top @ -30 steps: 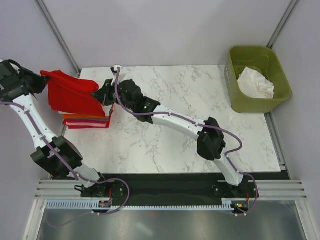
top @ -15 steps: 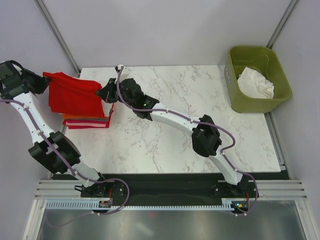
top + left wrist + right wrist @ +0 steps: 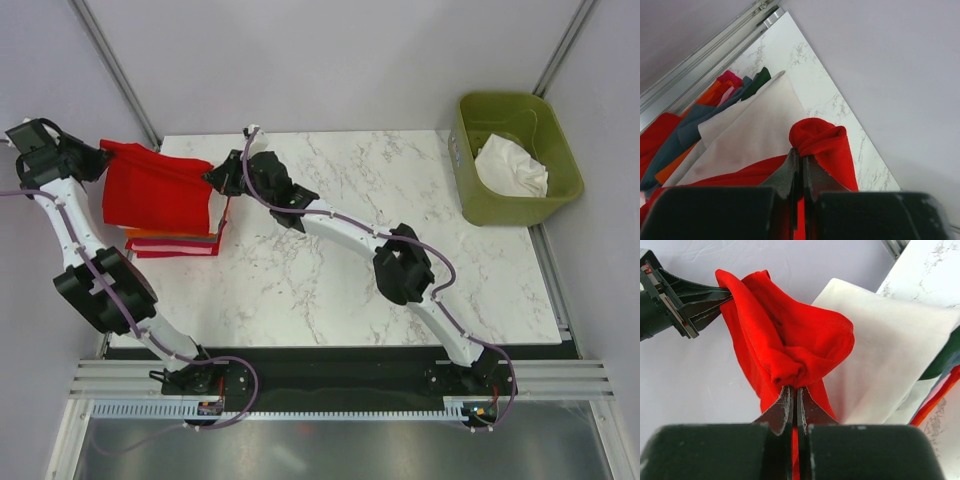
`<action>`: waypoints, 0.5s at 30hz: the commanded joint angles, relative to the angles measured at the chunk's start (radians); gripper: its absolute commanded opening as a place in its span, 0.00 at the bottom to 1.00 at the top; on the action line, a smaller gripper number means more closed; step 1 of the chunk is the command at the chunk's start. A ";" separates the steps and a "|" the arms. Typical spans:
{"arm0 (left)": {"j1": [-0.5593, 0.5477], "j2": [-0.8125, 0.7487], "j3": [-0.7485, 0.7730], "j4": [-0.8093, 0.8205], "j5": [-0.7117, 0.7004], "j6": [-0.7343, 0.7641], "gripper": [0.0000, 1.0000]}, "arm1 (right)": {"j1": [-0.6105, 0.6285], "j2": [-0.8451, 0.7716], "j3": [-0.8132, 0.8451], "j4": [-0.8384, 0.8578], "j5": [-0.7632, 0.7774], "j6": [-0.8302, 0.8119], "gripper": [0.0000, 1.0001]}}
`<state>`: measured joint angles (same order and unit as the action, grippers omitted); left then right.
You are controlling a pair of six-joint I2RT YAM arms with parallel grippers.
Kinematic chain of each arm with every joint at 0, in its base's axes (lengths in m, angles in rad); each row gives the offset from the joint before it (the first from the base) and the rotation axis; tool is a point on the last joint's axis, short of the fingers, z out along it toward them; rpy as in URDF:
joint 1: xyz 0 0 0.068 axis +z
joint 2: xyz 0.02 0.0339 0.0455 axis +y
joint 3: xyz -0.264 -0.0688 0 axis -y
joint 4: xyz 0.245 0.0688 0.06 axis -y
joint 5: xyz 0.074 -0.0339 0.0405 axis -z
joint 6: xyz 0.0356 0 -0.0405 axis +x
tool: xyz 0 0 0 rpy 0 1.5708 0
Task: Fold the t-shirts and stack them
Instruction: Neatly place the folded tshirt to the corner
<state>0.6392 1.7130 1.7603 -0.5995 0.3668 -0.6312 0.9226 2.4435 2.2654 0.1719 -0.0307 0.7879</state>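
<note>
Red t-shirt (image 3: 155,190) between left gripper (image 3: 100,159) and right gripper (image 3: 211,177), stack (image 3: 175,245) mostly hidden beneath

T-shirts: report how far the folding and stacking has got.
Done: folded shirts stacked at the table's left edge. In hand: the left claw and right claw, both shut, hold the red t-shirt above it. Left: lowering it; likely the white cloth in the green bin.
</note>
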 commanded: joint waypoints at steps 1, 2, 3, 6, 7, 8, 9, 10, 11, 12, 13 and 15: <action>-0.002 0.089 -0.013 0.139 -0.040 -0.058 0.02 | -0.037 0.044 0.054 0.049 -0.009 0.030 0.00; -0.009 0.103 -0.012 0.147 -0.046 -0.058 0.02 | -0.042 0.057 0.062 0.064 -0.014 0.036 0.00; -0.021 0.115 -0.010 0.153 -0.049 -0.061 0.02 | -0.054 0.084 0.071 0.070 -0.021 0.040 0.00; -0.041 0.168 -0.012 0.191 -0.054 -0.071 0.04 | -0.074 0.132 0.095 0.100 -0.021 0.065 0.00; -0.045 0.184 -0.010 0.202 -0.052 -0.073 0.05 | -0.079 0.143 0.094 0.125 -0.020 0.073 0.02; -0.049 0.209 -0.007 0.210 -0.052 -0.076 0.13 | -0.082 0.153 0.095 0.138 -0.018 0.086 0.09; -0.053 0.221 -0.005 0.219 -0.049 -0.076 0.22 | -0.088 0.176 0.098 0.146 -0.014 0.089 0.20; -0.055 0.232 -0.001 0.222 -0.046 -0.076 0.33 | -0.090 0.189 0.109 0.158 -0.003 0.089 0.40; -0.056 0.249 0.005 0.224 -0.055 -0.091 0.63 | -0.093 0.204 0.114 0.164 0.002 0.093 0.53; -0.058 0.253 0.008 0.225 -0.055 -0.094 0.70 | -0.094 0.210 0.118 0.167 0.009 0.093 0.62; -0.059 0.258 0.016 0.230 -0.049 -0.091 0.71 | -0.096 0.213 0.121 0.173 0.014 0.091 0.71; -0.064 0.258 0.033 0.230 -0.045 -0.085 0.73 | -0.102 0.204 0.120 0.179 0.009 0.074 0.72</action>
<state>0.5537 1.9224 1.7607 -0.3943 0.3141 -0.6479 0.8261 2.6568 2.3295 0.2802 -0.0322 0.8692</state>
